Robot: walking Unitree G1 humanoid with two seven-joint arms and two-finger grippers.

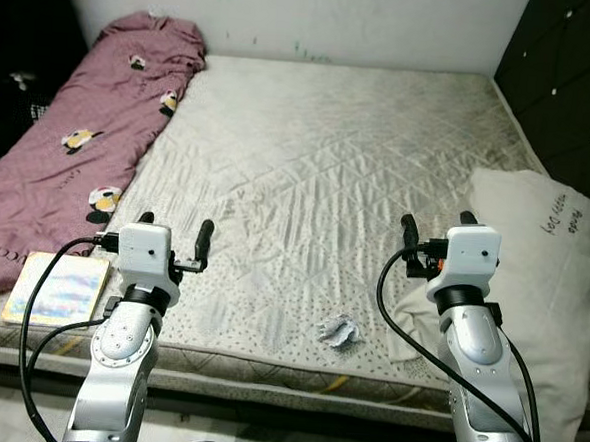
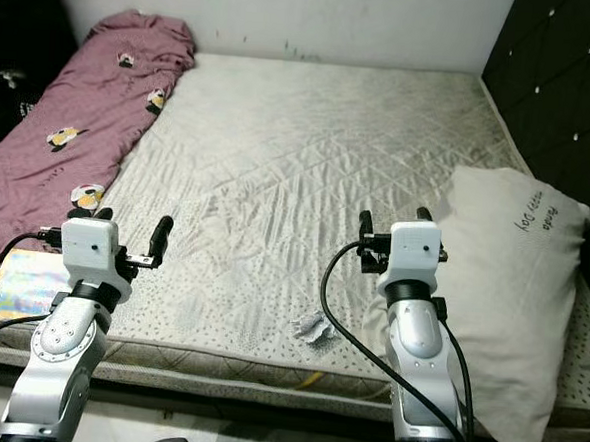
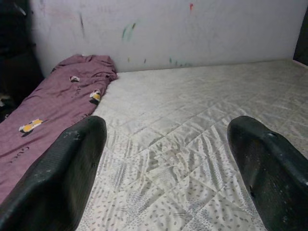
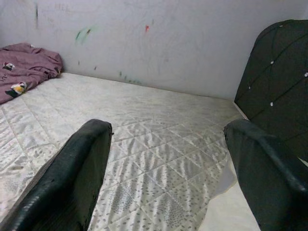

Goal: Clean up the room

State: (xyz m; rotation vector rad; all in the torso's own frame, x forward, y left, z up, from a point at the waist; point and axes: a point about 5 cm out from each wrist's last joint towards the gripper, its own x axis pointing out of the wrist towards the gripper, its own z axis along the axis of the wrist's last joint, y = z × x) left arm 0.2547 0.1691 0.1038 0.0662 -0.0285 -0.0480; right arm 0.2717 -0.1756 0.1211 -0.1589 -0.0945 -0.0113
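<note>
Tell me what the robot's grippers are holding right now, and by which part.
Nothing. The left gripper and right gripper are both open above the mattress.

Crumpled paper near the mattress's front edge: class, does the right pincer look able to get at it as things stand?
Probably yes: the crumpled paper lies bare on the mattress, beside the open right pincer, with nothing between them.

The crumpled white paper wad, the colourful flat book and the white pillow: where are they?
Crumpled white paper wad [image 1: 337,332], left eye view, its middle.
Colourful flat book [image 1: 57,289], left eye view, cover centre.
White pillow [image 1: 543,266], left eye view, upper face.
</note>
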